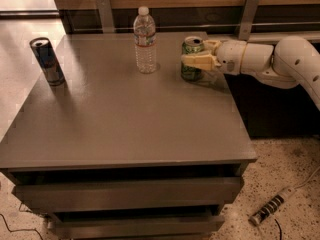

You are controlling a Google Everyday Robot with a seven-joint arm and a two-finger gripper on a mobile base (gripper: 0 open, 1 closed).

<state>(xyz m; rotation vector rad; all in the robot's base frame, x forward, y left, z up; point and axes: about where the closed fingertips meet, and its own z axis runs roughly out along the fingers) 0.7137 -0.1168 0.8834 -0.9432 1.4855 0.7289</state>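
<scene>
In the camera view, the green can stands upright at about one o'clock on the grey table, near its back edge. Our gripper reaches in from three o'clock, jaws clamped on the can, one pale finger across its front and the other behind. The water bottle stands near, at nine o'clock of the can, not touching it. A dark can sits well apart at ten o'clock. To handle this grip well, we judge, we should hold the can plumb, squeeze gently so its thin wall does not dent, and give the bottle room.
</scene>
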